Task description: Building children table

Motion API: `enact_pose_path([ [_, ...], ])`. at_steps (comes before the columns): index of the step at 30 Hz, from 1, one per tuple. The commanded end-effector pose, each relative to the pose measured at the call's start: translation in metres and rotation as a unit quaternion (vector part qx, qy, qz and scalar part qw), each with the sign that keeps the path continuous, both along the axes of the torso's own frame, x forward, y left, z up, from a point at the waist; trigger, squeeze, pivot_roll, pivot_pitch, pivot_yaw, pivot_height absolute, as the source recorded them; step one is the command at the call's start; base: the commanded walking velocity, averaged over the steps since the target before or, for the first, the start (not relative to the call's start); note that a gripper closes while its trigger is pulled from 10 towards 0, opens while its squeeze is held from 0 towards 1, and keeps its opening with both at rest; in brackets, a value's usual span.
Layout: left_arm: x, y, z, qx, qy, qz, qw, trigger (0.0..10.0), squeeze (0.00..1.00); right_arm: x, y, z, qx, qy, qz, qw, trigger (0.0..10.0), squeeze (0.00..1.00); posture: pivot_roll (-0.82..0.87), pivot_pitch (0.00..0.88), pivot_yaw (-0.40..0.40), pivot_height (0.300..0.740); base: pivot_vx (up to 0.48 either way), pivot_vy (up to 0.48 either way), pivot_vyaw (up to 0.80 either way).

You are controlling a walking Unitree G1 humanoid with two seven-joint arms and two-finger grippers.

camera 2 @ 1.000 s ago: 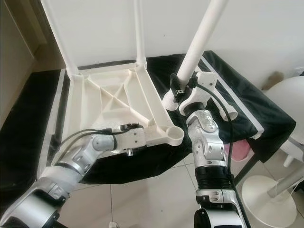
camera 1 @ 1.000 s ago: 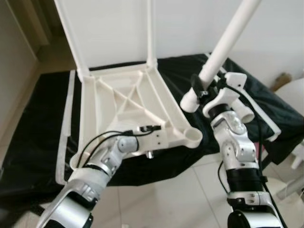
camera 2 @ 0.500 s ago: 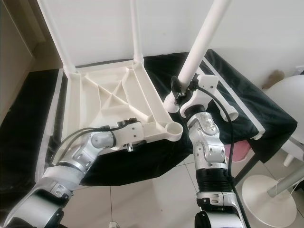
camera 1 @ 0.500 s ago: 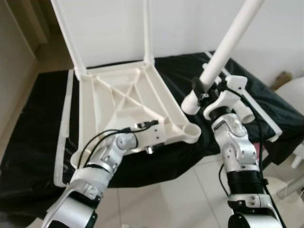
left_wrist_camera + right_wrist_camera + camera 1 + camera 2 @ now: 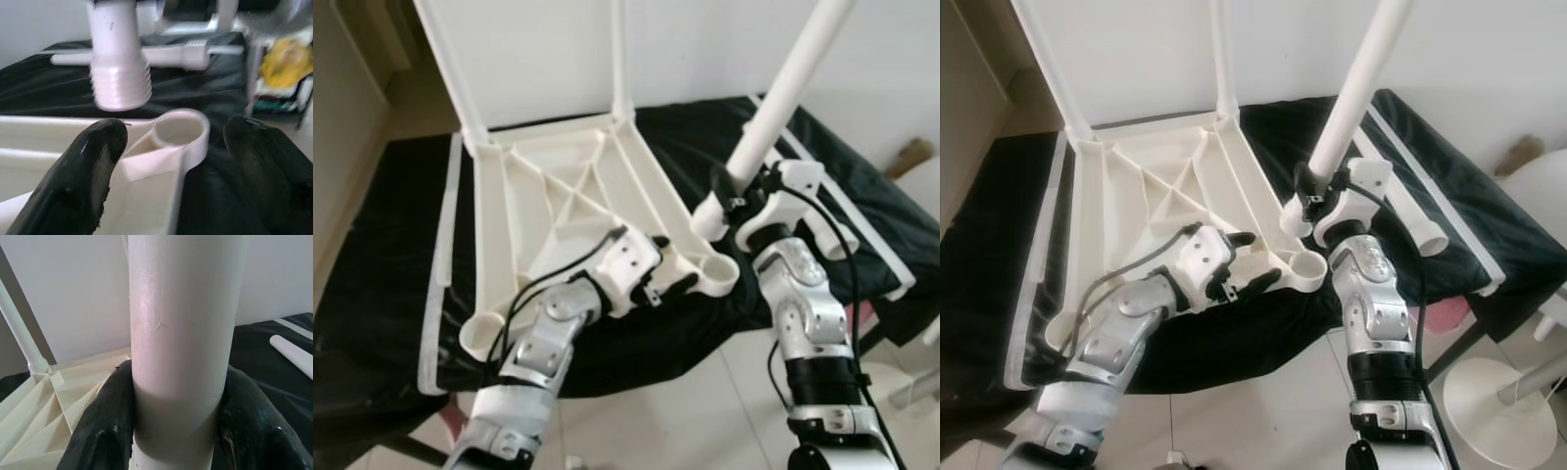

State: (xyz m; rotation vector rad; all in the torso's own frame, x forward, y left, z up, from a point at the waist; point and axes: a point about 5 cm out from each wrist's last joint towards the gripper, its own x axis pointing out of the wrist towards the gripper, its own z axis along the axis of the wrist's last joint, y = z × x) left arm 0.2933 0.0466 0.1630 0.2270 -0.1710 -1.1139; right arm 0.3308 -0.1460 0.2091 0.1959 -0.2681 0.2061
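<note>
The cream table top (image 5: 558, 196) lies upside down on a black cloth, with two white legs (image 5: 445, 69) standing in its far corners. My right gripper (image 5: 728, 184) is shut on a third white leg (image 5: 773, 108), held tilted. Its threaded end (image 5: 120, 78) hangs just above and beside the near right corner socket (image 5: 180, 128). My left gripper (image 5: 674, 266) is open at the top's near edge. Its fingers (image 5: 93, 161) sit either side of the rim next to that socket, touching nothing that I can make out.
A loose white leg (image 5: 1410, 220) lies on the black cloth (image 5: 391, 225) to the right of the held one. A white round base (image 5: 1498, 392) stands on the tiled floor at the right. A white wall rises behind the table top.
My left gripper has risen from the table top's near edge and turned, its fingers now spread toward the corner socket. The right gripper and its leg have hardly moved.
</note>
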Motion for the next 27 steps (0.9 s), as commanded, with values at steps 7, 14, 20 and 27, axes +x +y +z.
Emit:
enact_pose_path([
  [7,-0.016,0.002,0.000,-0.031,0.041,-0.048,0.998,10.0,0.00,-0.008,0.001,-0.010,-0.015,0.021,0.002,1.000,10.0,0.00,0.04,0.000,0.000,0.740,0.000,0.000,0.00],
  [14,-0.023,0.008,0.002,-0.060,0.065,-0.035,0.995,10.0,0.00,-0.025,0.001,-0.026,-0.039,0.045,0.021,0.998,10.0,0.00,0.05,0.000,-0.009,0.740,0.000,0.000,0.00],
  [20,-0.024,0.011,0.004,-0.074,0.070,-0.019,0.995,10.0,0.00,-0.037,-0.018,-0.049,-0.056,0.087,-0.004,0.995,10.0,0.00,0.04,0.000,-0.004,0.740,0.000,0.000,0.00],
  [27,-0.022,0.014,0.007,-0.077,0.075,-0.012,0.994,10.0,0.00,-0.034,-0.028,-0.056,-0.068,0.104,-0.023,0.992,10.0,0.00,0.03,0.000,0.005,0.740,0.000,0.000,0.00],
])
